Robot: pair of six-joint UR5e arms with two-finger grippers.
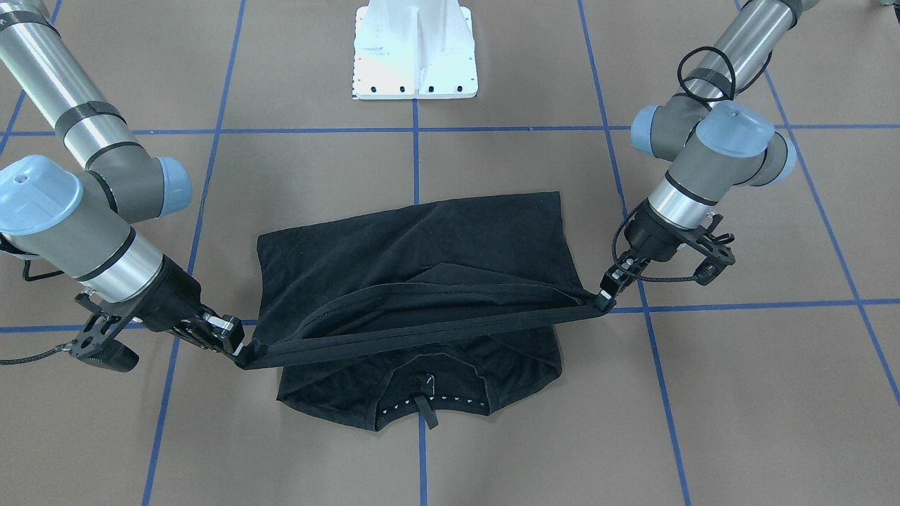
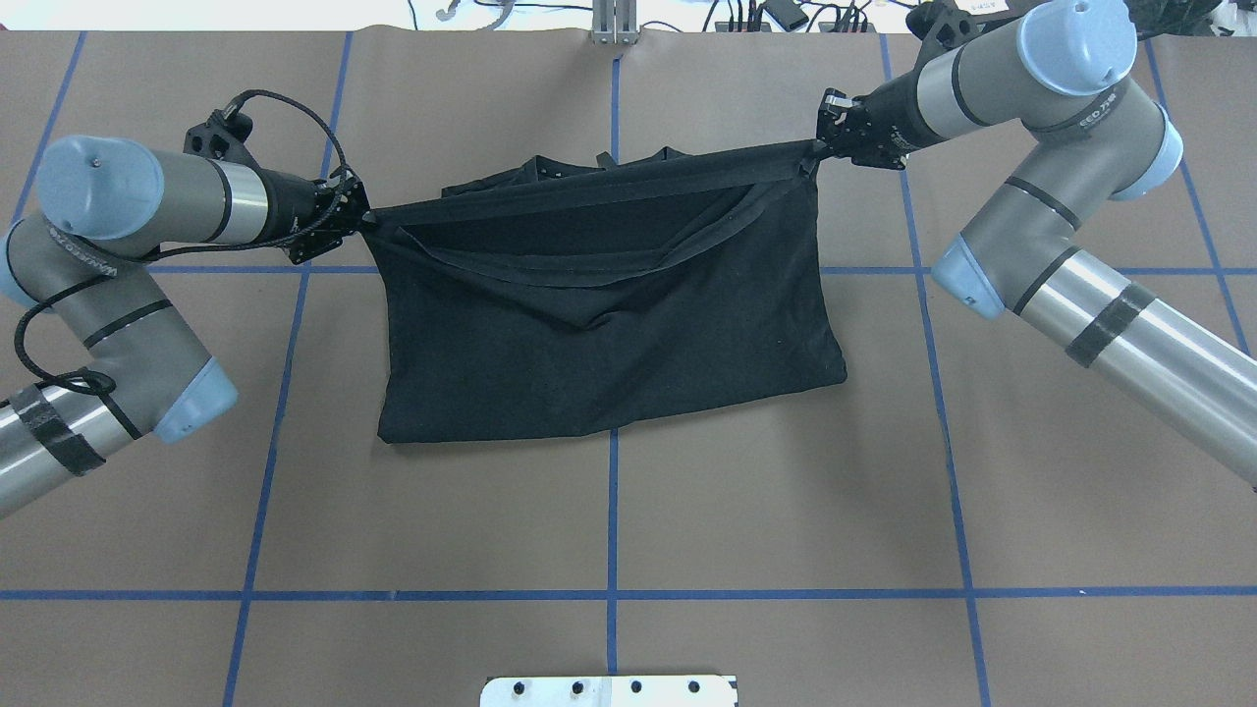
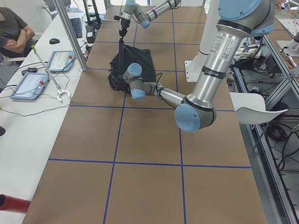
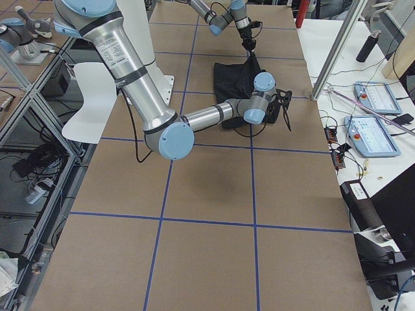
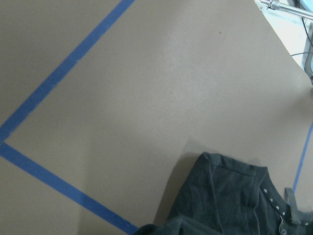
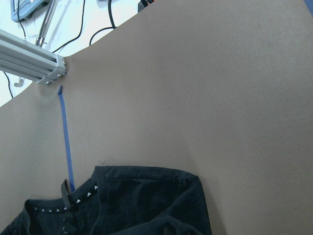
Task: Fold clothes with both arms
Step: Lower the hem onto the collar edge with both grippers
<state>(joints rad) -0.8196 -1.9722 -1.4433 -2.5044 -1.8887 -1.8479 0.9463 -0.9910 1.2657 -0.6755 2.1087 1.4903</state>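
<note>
Black T-shirt [image 2: 609, 344] — half-folded, hem taut between left arm [image 2: 196, 201] and right arm [image 2: 992, 74], collar end flat

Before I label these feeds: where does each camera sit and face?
Front-facing: across the table, facing the base plate; left arm, right arm mirrored.
Overhead: behind the base plate, looking down; both arms.
Left: table end; left arm near.
Right: opposite end; right arm near.
Left wrist: down at table, T-shirt; no arm.
Right wrist: likewise.
Both wrists share the collar.

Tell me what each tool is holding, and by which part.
Both grip the black T-shirt: the left tool pinches one end of its bottom hem, the right tool the other, with the hem stretched between them.
</note>
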